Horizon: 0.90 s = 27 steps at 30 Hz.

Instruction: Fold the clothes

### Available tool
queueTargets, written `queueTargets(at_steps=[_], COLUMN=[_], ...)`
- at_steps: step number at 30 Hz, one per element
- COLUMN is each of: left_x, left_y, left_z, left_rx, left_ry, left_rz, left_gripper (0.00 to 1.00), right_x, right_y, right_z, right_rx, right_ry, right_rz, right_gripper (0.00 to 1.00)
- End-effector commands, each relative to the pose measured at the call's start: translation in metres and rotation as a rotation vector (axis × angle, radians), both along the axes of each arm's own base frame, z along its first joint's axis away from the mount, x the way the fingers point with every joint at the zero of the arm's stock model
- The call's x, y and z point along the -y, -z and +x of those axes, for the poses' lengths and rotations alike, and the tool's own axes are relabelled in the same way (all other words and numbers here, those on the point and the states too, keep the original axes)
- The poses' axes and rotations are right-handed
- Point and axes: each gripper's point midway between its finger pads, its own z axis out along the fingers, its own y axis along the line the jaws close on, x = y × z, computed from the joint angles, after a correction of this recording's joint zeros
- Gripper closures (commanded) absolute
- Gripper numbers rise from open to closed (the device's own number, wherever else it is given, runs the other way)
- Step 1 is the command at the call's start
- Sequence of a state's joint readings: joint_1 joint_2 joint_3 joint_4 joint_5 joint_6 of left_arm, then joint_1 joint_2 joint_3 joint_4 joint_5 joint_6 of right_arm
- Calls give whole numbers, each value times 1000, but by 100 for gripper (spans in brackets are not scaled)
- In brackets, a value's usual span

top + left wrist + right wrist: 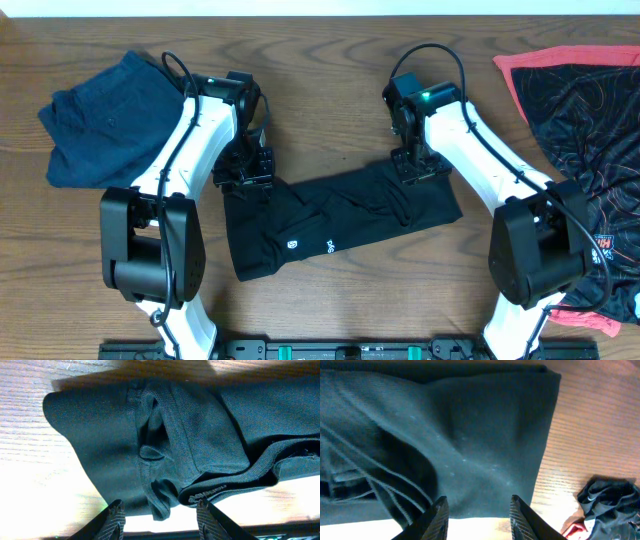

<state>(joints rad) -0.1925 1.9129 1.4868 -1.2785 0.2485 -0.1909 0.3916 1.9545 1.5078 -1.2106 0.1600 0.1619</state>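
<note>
No wording can be read in full. The black garment [340,215] at the centre of the worktop [330,90] carries two small white marks [291,241] towards the front edge, too small to make out. Pale waistband lettering [207,492] is blurred in the left wrist view. White letters [607,243] on the red-and-black shirt [590,130] by the right edge are illegible.

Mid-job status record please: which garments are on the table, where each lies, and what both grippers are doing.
centre: black garment, rumpled, on the table
far left: navy garment, folded
far right: red-and-black garment, loose
left gripper: open, over the black garment's left end
right gripper: open, over its right part
held: nothing clamped
</note>
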Motion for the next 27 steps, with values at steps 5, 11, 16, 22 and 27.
queueTargets(at_steps=[5,11,16,22,27], left_x=[0,0,-2,-8,-26], left_y=[-3,-3,-5,-7,-8], left_z=[-2,-2,-8,-19,-25], left_rx=[0,0,-28,-70,-96], left_ry=[-14,-14,-14,-10,-57], left_rz=[1,1,7,40,160], left_gripper=[51,51,51,51,51], right_x=[2,-51,-68,-37,-14], right_y=[32,41,42,23,-14], right_z=[-23,-46,-34,1,23], right_rx=[-73,-180,-111,38,137], right_ry=[-6,-247,-273,-101,-18], right_rz=[-74,161,187,23,-7], right_gripper=[63,60,64,66,63])
